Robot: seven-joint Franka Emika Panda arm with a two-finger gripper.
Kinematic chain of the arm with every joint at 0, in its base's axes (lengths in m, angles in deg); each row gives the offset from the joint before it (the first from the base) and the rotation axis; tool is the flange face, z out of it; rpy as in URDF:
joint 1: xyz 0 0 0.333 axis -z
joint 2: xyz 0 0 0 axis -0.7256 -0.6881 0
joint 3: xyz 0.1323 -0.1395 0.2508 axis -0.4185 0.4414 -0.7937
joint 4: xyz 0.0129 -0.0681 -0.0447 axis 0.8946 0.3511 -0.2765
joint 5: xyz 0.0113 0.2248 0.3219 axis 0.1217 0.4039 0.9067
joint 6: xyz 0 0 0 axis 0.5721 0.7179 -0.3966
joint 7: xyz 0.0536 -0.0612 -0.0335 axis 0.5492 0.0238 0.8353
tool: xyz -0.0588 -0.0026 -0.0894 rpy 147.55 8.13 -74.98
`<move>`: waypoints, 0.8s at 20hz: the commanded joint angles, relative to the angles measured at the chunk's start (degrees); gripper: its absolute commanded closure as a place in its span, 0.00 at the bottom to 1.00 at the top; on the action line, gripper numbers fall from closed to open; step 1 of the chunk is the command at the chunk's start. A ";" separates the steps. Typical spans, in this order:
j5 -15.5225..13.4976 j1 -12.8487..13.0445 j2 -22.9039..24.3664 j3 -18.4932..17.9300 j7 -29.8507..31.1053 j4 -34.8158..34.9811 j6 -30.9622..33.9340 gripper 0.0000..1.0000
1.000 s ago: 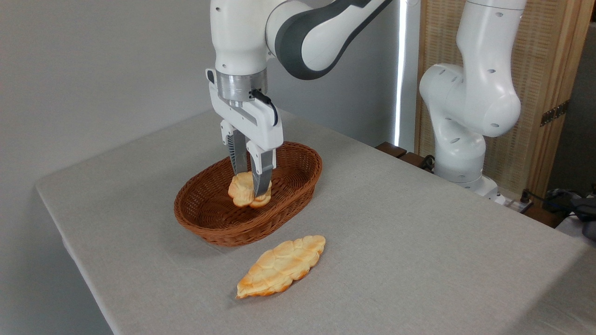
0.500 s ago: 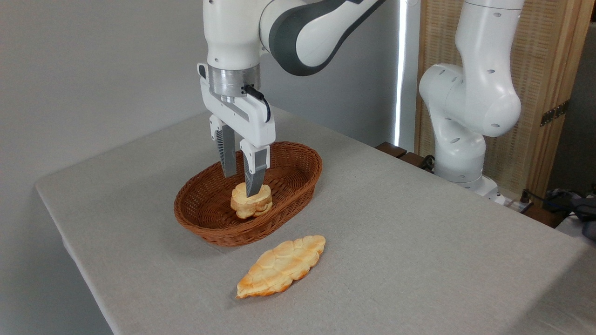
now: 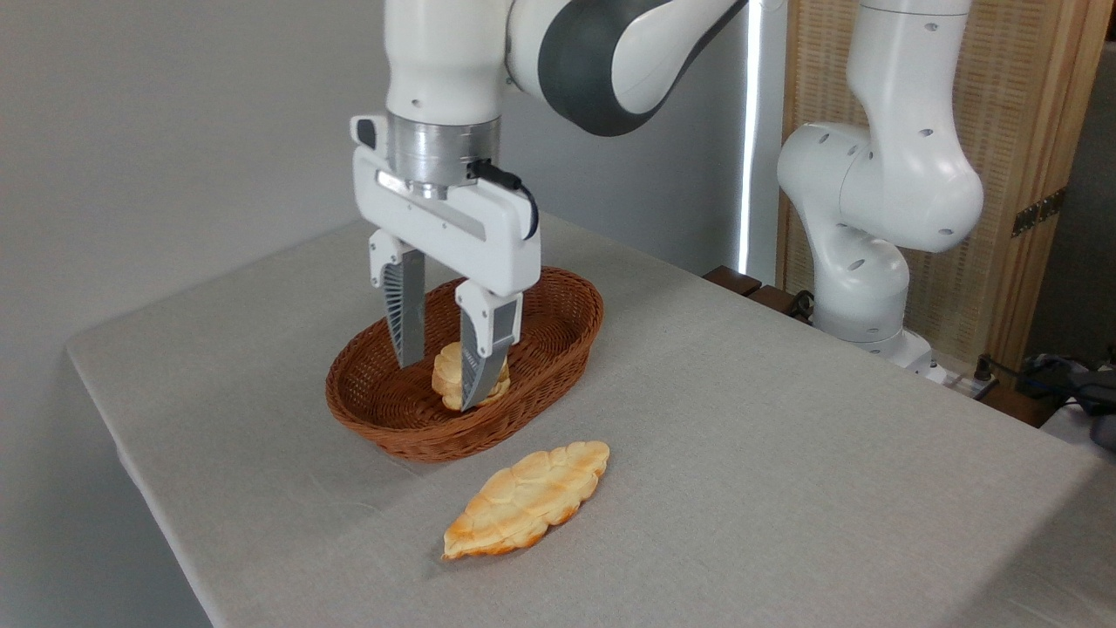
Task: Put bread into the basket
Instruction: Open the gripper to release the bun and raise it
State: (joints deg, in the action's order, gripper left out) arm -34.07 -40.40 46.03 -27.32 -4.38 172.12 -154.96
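- While the gripper (image 3: 443,384) hangs over the basket (image 3: 558,344), its two fingers (image 3: 404,318) stand spread apart, clasping nothing.
- The bread (image 3: 446,378), a small golden bun, lies on the floor of the reddish-brown wicker basket, partly hidden behind the nearer finger.
- From this single fixed camera, it cannot be told whether that finger touches the bun.
- In front of the basket, close to its near rim but apart from it, a longer leaf-shaped bread (image 3: 526,498) lies flat on the grey table (image 3: 785,453).
- The white arm's base (image 3: 859,262) stands at the table's far right edge, before a wooden screen (image 3: 1029,113).
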 commanded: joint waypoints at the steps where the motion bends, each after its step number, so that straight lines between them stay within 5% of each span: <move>1: -0.07 -1.89 -6.27 -0.15 -0.45 -8.57 4.03 0.00; 16: -0.78 -2.87 -7.07 -0.42 -2.65 -9.11 4.21 0.00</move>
